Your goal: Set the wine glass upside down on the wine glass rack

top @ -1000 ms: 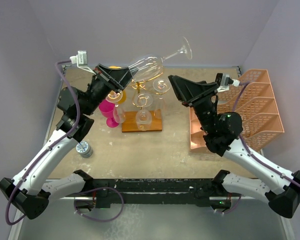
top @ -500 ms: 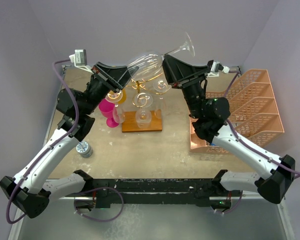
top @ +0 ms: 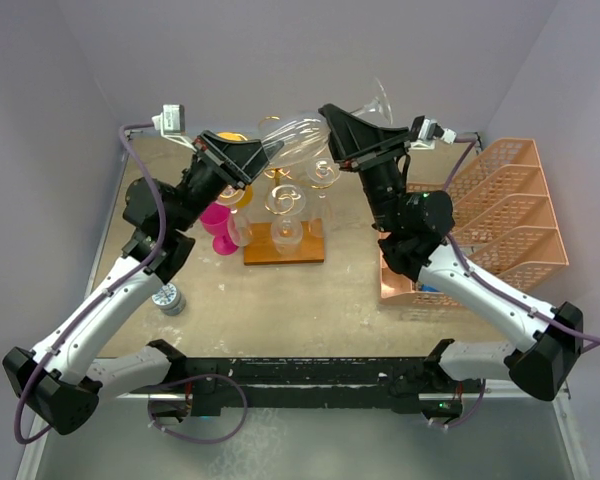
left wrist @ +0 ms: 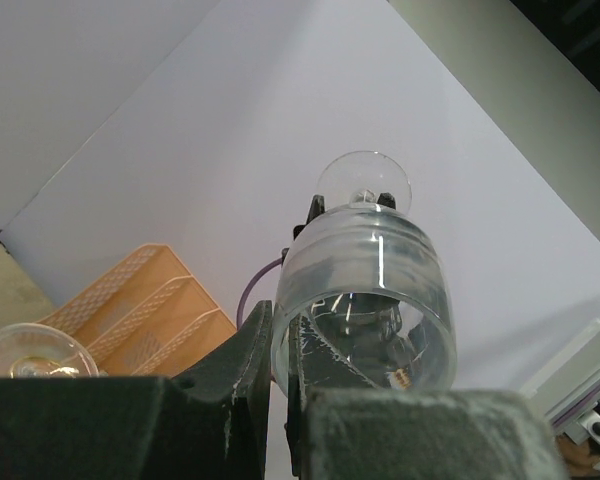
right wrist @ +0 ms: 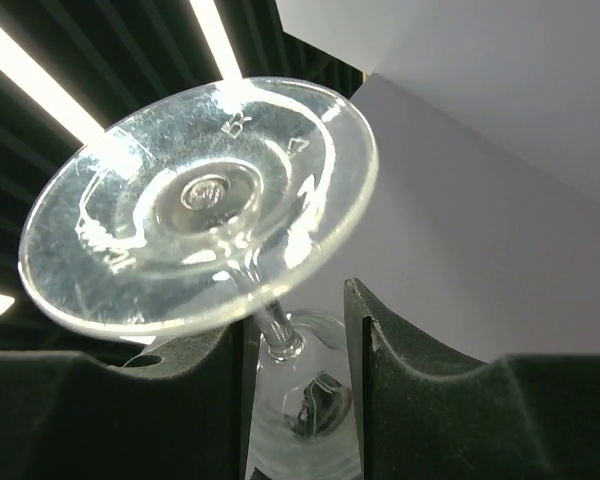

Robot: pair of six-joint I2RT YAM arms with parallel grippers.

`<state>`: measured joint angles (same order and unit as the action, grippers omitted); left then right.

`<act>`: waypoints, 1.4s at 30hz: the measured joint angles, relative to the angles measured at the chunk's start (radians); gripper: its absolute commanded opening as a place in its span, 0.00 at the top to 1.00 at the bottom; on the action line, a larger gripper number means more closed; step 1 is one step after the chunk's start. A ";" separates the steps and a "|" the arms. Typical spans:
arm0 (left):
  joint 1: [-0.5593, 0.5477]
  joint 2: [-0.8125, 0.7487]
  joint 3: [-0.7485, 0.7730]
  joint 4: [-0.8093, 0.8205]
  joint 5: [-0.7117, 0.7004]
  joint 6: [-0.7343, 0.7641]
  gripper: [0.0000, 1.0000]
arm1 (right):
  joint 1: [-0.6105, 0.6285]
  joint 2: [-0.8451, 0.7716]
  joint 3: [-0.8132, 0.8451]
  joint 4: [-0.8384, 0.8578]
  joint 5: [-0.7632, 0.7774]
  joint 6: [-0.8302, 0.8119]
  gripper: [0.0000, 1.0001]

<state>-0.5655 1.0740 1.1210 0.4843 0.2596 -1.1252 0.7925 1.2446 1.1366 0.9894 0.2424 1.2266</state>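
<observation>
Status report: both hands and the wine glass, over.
Left hand shut on wine glass. Right hand open around its stem. Glass sideways above rack, not hung. Other glasses on rack.

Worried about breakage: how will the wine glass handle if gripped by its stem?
Likely fragile: the glass looks thin-walled and its stem slim. Probably slippery too: smooth, and the left pincer pinches only its rim, so it might pivot.
</observation>
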 measured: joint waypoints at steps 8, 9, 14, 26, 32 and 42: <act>-0.005 -0.016 -0.019 -0.003 0.003 -0.024 1.00 | -0.003 0.007 -0.009 0.055 0.006 -0.069 1.00; -0.005 -0.019 -0.019 -0.006 0.003 -0.024 0.99 | -0.002 0.007 -0.014 0.065 0.007 -0.081 1.00; -0.006 -0.024 -0.019 -0.023 0.006 -0.022 0.74 | -0.001 0.001 -0.030 0.097 0.007 -0.120 1.00; -0.006 -0.144 0.023 -0.180 -0.038 0.091 0.51 | -0.001 -0.108 -0.045 0.135 -0.019 -0.500 1.00; -0.006 -0.164 0.060 -0.188 -0.038 0.096 0.49 | -0.001 -0.152 -0.046 0.113 -0.045 -0.797 1.00; -0.021 -0.005 0.129 -0.099 -0.001 -0.055 0.50 | -0.001 -0.151 -0.042 -0.042 0.012 -1.274 1.00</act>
<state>-0.5861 1.0691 1.2495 0.3855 0.2588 -1.1801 0.7918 1.0939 1.0943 0.9474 0.2543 -0.0475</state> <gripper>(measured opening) 0.505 0.071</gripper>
